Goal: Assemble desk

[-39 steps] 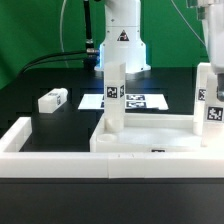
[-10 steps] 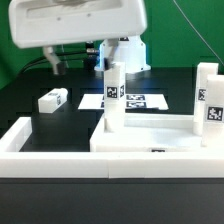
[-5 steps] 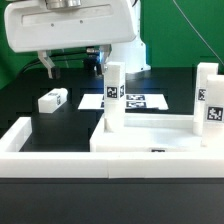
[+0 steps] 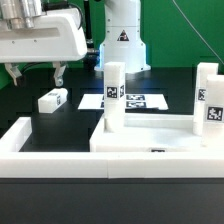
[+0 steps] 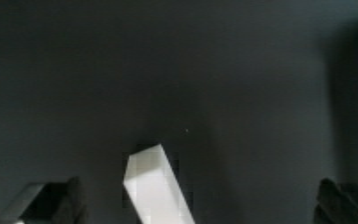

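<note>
While the gripper [image 4: 36, 76] is hanging high over the black table [image 4: 60, 115], its two light grey fingers [image 4: 59, 74] are standing spread wide apart with nothing between them; its white body is running off the upper edge of the exterior view, so the arm above it cannot be made out.

Taking the tabletop slab [image 4: 150, 140] as the landmark: it is lying near the front of the table, toward the exterior view's right, its far right end being cut off by the frame. One leg post [image 4: 113, 95] is standing upright at the slab's corner toward the exterior view's left, a black-white tag facing the camera. A second leg post [image 4: 211, 103] is standing upright at the slab's other end, partly clipped by the picture's edge. A third leg post [image 4: 53, 99] is lying flat on the table, well apart from the slab toward the exterior view's left, just below the gripper in the picture. Behind the slab the marker board [image 4: 138, 100] is lying flat, partly hidden by the upright post. Low white border wall [image 4: 40, 145] is running along the front, touching the slab's front edge.

Looking from the wrist view, one white lying post [image 5: 151, 185] is showing against the dark table, blurred, with both fingertips [image 5: 51, 200] at the frame's corners.
</note>
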Action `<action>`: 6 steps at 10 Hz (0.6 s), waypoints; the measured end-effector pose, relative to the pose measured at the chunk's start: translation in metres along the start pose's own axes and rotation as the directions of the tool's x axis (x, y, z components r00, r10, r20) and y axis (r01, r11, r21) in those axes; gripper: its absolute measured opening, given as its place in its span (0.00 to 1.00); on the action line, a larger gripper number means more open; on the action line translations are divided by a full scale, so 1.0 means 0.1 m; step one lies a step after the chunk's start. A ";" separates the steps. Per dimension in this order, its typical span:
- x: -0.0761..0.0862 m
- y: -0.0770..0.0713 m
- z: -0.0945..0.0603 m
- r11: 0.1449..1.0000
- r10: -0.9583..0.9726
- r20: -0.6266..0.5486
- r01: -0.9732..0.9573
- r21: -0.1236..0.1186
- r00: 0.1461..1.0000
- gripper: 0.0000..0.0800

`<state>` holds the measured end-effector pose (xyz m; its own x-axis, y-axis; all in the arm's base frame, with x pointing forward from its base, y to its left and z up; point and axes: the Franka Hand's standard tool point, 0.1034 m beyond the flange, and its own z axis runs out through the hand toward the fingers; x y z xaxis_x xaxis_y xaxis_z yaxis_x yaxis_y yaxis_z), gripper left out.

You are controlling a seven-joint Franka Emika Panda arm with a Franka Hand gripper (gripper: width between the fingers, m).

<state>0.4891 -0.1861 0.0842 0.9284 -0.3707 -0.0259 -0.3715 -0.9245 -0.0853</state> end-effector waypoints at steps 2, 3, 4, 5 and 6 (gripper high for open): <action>0.00 0.01 0.01 1.000 0.001 0.001 -0.001 -0.001 1.000 0.81; -0.03 0.06 0.03 1.000 0.004 -0.006 -0.004 0.002 1.000 0.81; -0.26 0.35 0.18 0.997 0.078 -0.008 -0.078 0.007 0.997 0.81; -0.43 0.49 0.27 0.994 0.105 0.012 -0.105 -0.002 0.994 0.81; -0.52 0.59 0.33 0.994 0.106 0.014 -0.106 -0.009 0.994 0.81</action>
<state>0.4195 -0.2183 0.0475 0.8836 -0.4656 -0.0487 -0.4681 -0.8806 -0.0735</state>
